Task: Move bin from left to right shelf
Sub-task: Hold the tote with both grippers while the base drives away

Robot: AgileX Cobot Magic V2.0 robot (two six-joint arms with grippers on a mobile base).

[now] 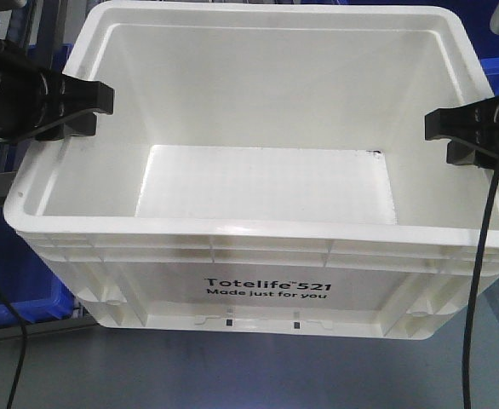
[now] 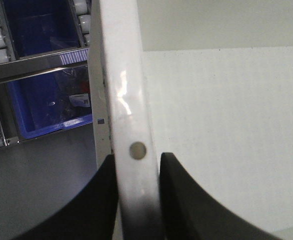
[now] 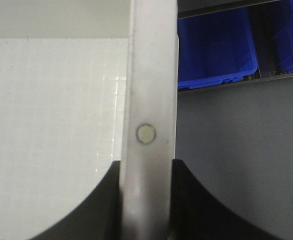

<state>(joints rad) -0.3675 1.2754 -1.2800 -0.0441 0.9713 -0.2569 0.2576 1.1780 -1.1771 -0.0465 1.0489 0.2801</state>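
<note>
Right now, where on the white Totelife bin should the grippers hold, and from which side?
Take the white bin by the rim of its two short end walls, from above, one finger inside and one outside. The rim is thin, straight and level there, and opposite holds balance the wide load. The left gripper and right gripper sit so.

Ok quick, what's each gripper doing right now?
Left gripper: shut on the bin, clamping its left rim.
Right gripper: shut on the bin, clamping its right rim.
</note>
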